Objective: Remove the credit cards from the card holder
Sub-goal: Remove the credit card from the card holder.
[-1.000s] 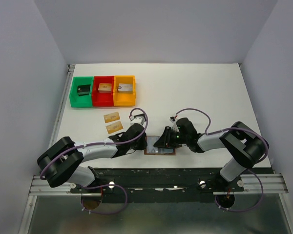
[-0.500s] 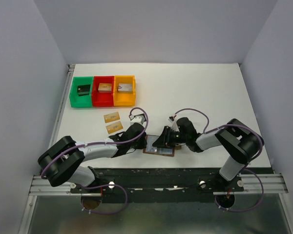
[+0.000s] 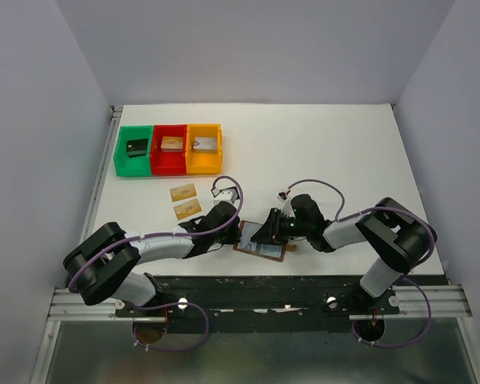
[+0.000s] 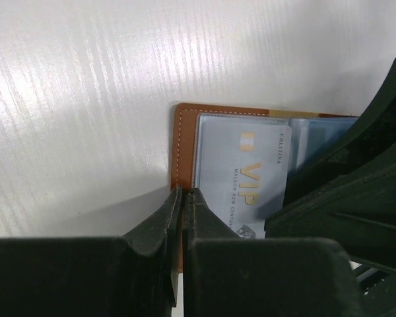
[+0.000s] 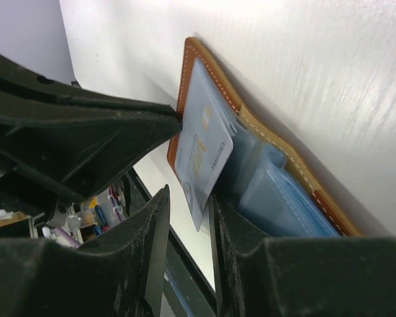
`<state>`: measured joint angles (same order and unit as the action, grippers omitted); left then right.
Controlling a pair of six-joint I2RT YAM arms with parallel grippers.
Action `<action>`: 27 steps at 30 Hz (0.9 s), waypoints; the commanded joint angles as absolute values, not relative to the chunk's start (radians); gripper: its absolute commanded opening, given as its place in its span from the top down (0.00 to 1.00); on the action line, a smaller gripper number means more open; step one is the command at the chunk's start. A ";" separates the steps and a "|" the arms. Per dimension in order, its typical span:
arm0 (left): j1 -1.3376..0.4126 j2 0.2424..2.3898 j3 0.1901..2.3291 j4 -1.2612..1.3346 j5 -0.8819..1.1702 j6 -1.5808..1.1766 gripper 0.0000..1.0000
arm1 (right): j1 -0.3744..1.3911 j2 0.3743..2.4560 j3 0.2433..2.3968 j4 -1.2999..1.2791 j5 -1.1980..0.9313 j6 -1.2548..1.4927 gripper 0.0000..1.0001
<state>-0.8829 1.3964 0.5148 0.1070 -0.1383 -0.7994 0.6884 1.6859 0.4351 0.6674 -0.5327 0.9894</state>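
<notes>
The card holder (image 3: 266, 247) lies open near the table's front edge, brown leather with pale blue pockets. My left gripper (image 4: 183, 192) is shut on its brown left edge (image 4: 183, 132). A pale blue credit card (image 4: 241, 173) marked VIP sticks partway out of the left pocket. In the right wrist view that card (image 5: 202, 150) hangs with its corner between the fingers of my right gripper (image 5: 188, 198), which stand apart, wider than the card. Two tan-gold credit cards (image 3: 184, 193) (image 3: 189, 209) lie loose on the table behind the left arm.
Green (image 3: 134, 150), red (image 3: 170, 148) and orange (image 3: 204, 147) bins stand in a row at the back left, each with a small block inside. The table's front edge and the black rail run just in front of the wallet.
The left jaws have closed further onto the wallet's edge. The wallet has turned slightly, its right end nearer the front edge. The right gripper stays at the card.
</notes>
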 commanded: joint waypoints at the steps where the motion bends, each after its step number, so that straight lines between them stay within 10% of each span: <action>1: -0.888 1.442 0.485 0.057 -0.120 -0.813 0.90 | 0.703 1.602 0.426 0.572 -0.494 0.939 0.63; 27: -0.865 1.480 0.489 0.061 -0.103 -0.827 1.00 | 0.703 1.462 0.443 0.397 -0.462 0.888 0.70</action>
